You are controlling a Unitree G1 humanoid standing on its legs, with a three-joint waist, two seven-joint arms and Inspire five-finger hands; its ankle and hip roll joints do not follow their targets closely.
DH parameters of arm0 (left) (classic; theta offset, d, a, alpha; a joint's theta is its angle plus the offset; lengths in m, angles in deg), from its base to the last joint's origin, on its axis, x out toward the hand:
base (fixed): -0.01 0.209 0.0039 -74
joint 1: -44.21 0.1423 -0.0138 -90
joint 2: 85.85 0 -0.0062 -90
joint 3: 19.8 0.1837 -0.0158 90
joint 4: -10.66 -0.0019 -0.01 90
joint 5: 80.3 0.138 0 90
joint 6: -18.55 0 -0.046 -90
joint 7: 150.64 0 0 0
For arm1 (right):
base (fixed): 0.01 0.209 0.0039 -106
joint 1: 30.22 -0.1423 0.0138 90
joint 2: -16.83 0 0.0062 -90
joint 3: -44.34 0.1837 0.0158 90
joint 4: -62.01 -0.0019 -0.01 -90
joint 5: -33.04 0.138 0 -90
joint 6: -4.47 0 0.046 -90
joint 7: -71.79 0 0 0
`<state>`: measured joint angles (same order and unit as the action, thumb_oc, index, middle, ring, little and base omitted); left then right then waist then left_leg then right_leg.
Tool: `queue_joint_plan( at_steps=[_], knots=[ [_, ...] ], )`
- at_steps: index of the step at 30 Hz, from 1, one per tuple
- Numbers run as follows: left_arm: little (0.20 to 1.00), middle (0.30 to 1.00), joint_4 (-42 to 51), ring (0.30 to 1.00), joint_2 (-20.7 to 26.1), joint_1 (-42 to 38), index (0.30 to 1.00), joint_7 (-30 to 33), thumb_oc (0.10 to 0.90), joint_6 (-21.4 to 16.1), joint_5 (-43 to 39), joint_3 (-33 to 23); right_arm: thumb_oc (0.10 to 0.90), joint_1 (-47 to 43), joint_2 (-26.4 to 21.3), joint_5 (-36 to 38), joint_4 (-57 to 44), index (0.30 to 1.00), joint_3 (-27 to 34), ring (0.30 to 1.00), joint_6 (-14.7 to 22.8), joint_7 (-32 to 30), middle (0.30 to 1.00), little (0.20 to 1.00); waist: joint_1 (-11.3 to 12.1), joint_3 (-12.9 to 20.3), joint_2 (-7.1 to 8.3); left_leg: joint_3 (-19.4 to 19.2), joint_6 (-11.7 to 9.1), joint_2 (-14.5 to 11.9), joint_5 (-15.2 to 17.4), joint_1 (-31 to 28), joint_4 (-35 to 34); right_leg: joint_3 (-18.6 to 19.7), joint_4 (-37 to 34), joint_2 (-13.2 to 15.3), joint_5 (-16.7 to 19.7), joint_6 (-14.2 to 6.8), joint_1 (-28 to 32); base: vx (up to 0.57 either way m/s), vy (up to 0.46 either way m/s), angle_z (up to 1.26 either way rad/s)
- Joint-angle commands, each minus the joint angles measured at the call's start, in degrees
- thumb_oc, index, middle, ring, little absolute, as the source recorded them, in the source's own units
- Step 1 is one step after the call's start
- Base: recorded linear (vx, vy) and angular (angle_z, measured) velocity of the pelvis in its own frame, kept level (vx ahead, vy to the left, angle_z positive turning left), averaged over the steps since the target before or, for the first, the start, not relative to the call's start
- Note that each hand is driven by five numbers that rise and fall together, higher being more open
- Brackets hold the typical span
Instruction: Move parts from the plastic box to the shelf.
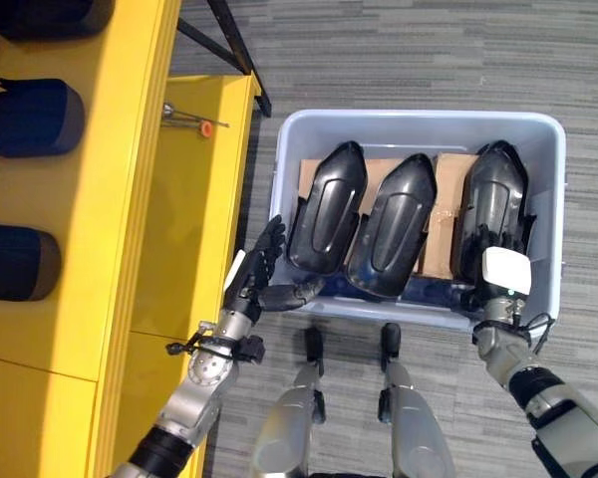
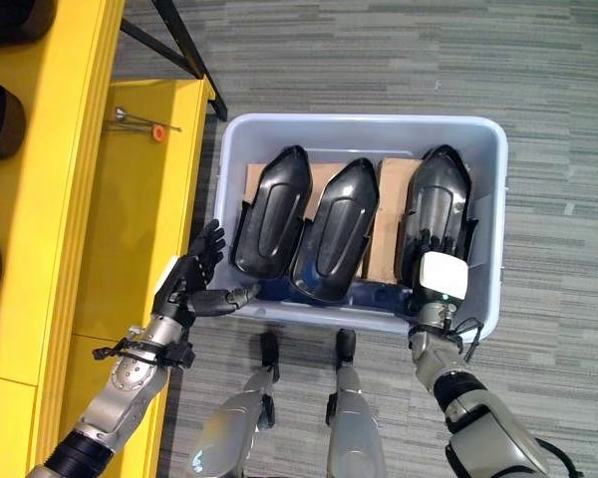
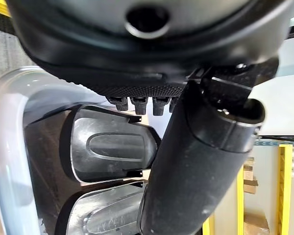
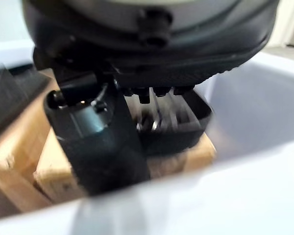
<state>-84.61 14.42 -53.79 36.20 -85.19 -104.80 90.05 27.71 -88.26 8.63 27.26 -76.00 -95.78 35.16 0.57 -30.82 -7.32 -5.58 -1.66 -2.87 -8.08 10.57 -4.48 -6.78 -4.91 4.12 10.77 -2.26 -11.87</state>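
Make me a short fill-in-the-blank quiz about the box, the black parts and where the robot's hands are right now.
1. The plastic box holds ____ black parts.
2. The right hand reaches into the box over the ____ part.
3. The left hand is at the box's left edge, next to the ____ shelf.
4. Under the parts lie pieces of brown ____.

Missing words: three; rightmost; yellow; cardboard

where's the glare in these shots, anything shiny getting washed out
left eye view: even light, a soft sheen along the ridges of the black parts, their shapes still readable; left wrist view: a pale glare streak runs down the curved wall of the plastic box; right wrist view: the box's near wall is the brightest area, nearly white.
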Motion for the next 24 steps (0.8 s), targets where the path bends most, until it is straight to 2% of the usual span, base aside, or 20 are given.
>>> queue_joint_plan(
  at_steps=[1,3,4,5,12,18,20,21,22,24],
  knots=[
    [1.0,1.0,5.04,1.0,1.22,-3.29,1.0,0.05,0.9,-5.77,-0.7,0.47,0.9,-5.68,-3.82,0.32,3.38,1.0,0.34,1.0,0.57,1.39,1.0,1.0,1.01,1.03,-2.78,0.68,0.14,1.28,4.67,3.53,3.15,-2.37,18.54,0.32,-17.16,0.76,-4.52,0.0,0.0,0.0],
    [1.0,1.0,5.16,1.0,1.06,-3.63,1.0,0.27,0.9,-5.56,-0.41,0.84,0.9,-6.35,-3.22,2.56,5.08,1.0,0.14,1.0,-0.33,4.35,1.0,1.0,1.29,1.03,-3.22,0.63,0.11,1.33,4.53,4.41,3.46,-2.52,19.21,0.37,-17.34,0.9,-5.56,0.0,0.0,0.0],
    [1.0,1.0,5.22,1.0,1.02,-3.81,1.0,0.51,0.9,-5.55,-0.13,1.09,0.804,-6.52,-2.82,3.3,5.77,0.865,0.29,0.865,-0.39,6.33,0.865,0.865,1.41,1.03,-3.38,0.7,0.13,1.38,4.53,4.79,3.6,-2.49,19.49,0.37,-17.44,0.98,-5.99,0.0,0.0,0.0],
    [1.0,1.0,5.23,1.0,0.95,-3.91,1.0,0.66,0.9,-5.49,0.09,1.16,0.4,-6.63,-2.61,3.81,6.47,0.3,0.34,0.3,-0.44,7.53,0.3,0.3,1.53,1.03,-3.51,0.67,0.15,1.39,4.46,5.14,3.66,-2.63,19.75,0.36,-17.5,1.07,-6.42,0.0,0.0,0.0],
    [1.0,1.0,5.12,1.0,0.74,-4.64,1.0,1.26,0.9,-5.67,0.54,2.5,0.4,-7.61,-1.99,0.31,11.6,0.3,0.4,0.3,-1.58,8.82,0.3,0.3,2.47,1.03,-4.83,0.98,0.23,1.78,4.25,7.54,4.73,-3.53,21.78,0.71,-18.15,1.44,-9.16,-0.02,-0.016,0.05],
    [1.0,1.0,5.08,1.0,0.86,-4.12,1.0,0.92,0.9,-6.67,1.13,2.88,0.4,-7.26,-2.49,-5.57,12.81,0.3,-1.64,0.3,-2.01,9.93,0.3,0.3,2.76,1.03,-4.98,1.01,0.28,2.06,4.35,9.11,6.17,-3.96,23.28,1.11,-18.69,1.56,-10.62,-0.03,-0.011,0.03],
    [1.0,1.0,4.75,1.0,1.14,-4.0,1.0,1.21,0.9,-8.24,2.27,2.88,0.4,-6.44,-2.4,-9.51,13.12,0.3,-3.47,0.3,2.17,9.17,0.3,0.3,2.76,1.03,-4.75,1.08,0.24,1.92,4.2,9.21,6.28,-3.95,22.95,0.94,-18.34,1.59,-10.63,0.0,0.0,0.0],
    [1.0,1.0,4.75,1.0,1.14,-4.0,1.0,1.21,0.9,-8.24,2.27,2.88,0.4,-6.44,-2.4,-9.51,13.12,0.3,-3.47,0.3,2.17,9.17,0.3,0.3,2.76,1.03,-4.75,1.08,0.24,1.92,4.2,9.21,6.28,-3.95,22.95,0.94,-18.34,1.59,-10.63,0.0,0.0,0.0],
    [1.0,1.0,5.79,1.0,1.73,-3.83,1.0,0.31,0.9,-8.03,0.98,2.45,0.4,-6.72,-2.92,-9.83,11.09,0.3,-5.21,0.3,4.33,6.41,0.3,0.3,2.65,1.03,-4.21,1.18,0.47,1.86,4.29,8.82,5.98,-3.4,22.52,0.7,-18.16,1.49,-10.34,0.0,0.0,0.0],
    [1.0,1.0,7.23,1.0,2.66,-3.32,1.0,-0.76,0.9,-8.06,0.28,1.37,0.4,-6.78,-3.83,-11.18,7.67,0.3,-6.62,0.3,4.8,4.32,0.3,0.3,2.42,1.03,-3.42,1.32,0.49,1.72,4.35,8.23,5.41,-2.97,21.5,0.38,-17.75,1.17,-9.6,-0.01,-0.015,-0.01]
  ],
)
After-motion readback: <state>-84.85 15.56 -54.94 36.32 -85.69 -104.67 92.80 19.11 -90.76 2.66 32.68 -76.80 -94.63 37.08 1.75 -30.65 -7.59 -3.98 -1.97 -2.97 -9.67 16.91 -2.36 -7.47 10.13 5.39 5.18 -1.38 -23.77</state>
